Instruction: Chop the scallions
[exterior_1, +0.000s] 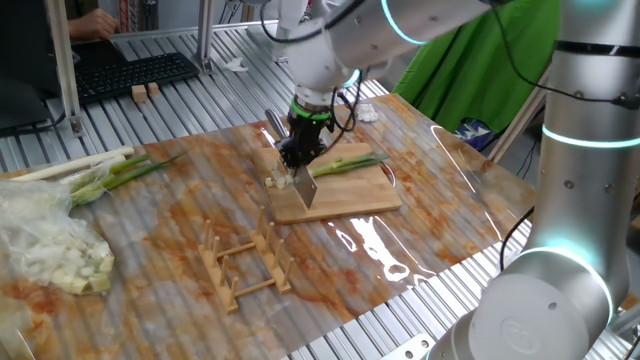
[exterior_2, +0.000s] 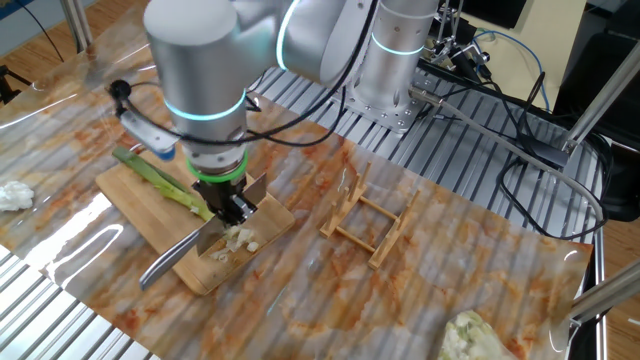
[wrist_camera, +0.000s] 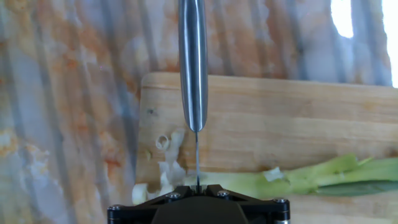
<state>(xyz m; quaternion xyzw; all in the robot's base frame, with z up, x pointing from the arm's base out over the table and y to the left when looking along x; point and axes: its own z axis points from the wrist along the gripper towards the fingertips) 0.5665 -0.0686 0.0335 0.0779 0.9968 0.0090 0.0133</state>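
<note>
The claw (exterior_2: 232, 205) is clenched on a knife (exterior_2: 190, 250), its blade standing edge-down across the scallion (wrist_camera: 298, 180) on the wooden cutting board (wrist_camera: 280, 118), which lies on the marbled table cover (exterior_2: 450, 290). The main risk, as I judge it, is that the stalk is held by nothing but its own weight: if the blade comes down at a slight slant, the round stem could roll or slide sideways, and the cut would land crooked or only crush the stalk. The cut bits (exterior_2: 240, 240) crowd right beside the blade at the near end of the board, close to its edge, so a sweep of the knife could push them off onto the table. The board itself is not clamped either, and a hard press near its end could shift it. The thin blade could also twist in the grip if it meets the wood off-square. The scallion lies lengthwise along the board, its pale whitish-green stem at the knife and its darker green leaves trailing away toward the far end. The cut end is ragged and moist-looking, and the loose bits are short, white to pale green, some curled into small rings. A separate bundle of long stalks (exterior_1: 100, 172) lies well apart on the table.
</note>
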